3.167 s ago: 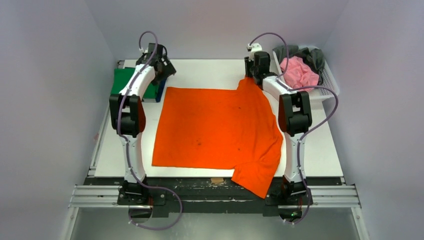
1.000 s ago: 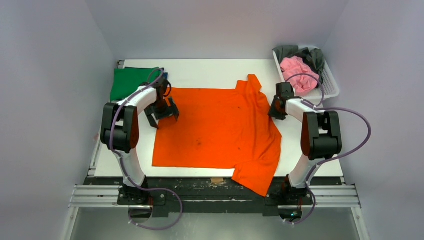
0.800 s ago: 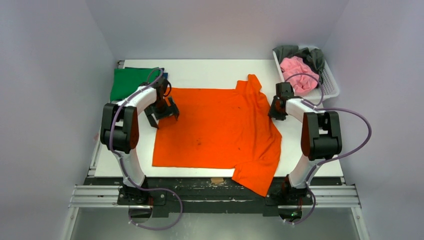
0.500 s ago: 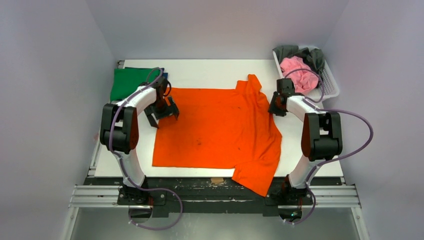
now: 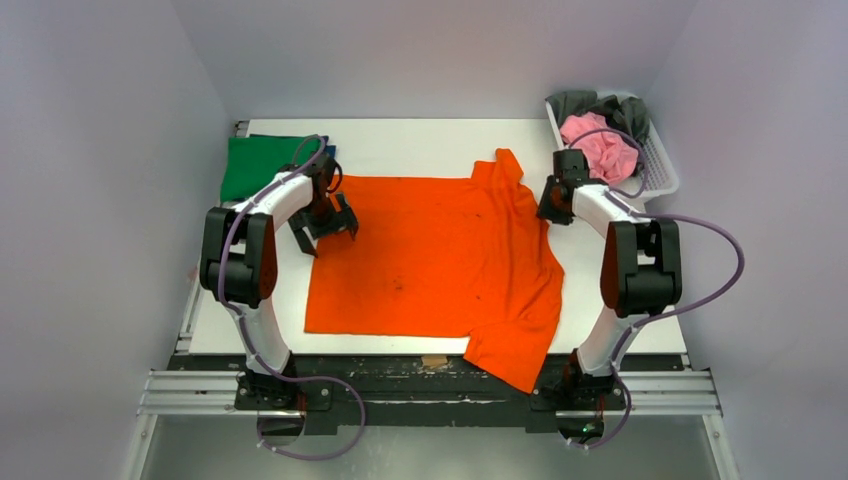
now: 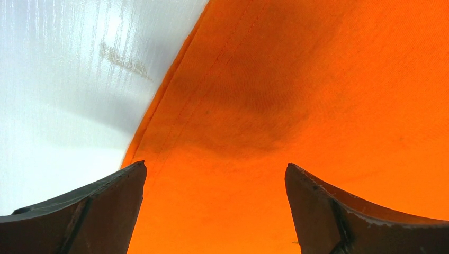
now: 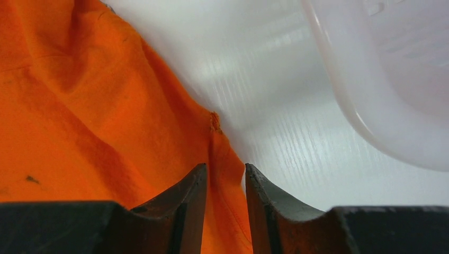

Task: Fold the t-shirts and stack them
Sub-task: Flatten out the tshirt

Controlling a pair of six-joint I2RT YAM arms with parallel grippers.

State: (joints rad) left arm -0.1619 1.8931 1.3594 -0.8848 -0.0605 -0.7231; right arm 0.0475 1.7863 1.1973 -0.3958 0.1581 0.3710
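Orange t-shirt (image 5: 440,255) flat on table (image 5: 400,140), pincers (image 5: 325,222) at both edges.

This was a robot test cell in a lab: plain grey enclosure walls (image 5: 110,200) boxed in a white table (image 5: 420,135), and aluminium rails (image 5: 430,392) along the frame's bottom carried two bolted arm bases.

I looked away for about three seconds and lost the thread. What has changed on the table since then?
Both arms pulled back from the far edge. The left end effector now sits open over the orange t-shirt's left edge; the right end effector has nearly closed on its right edge. The far right sleeve stayed bunched up. The green t-shirt, the pink t-shirt and the basket stayed put.
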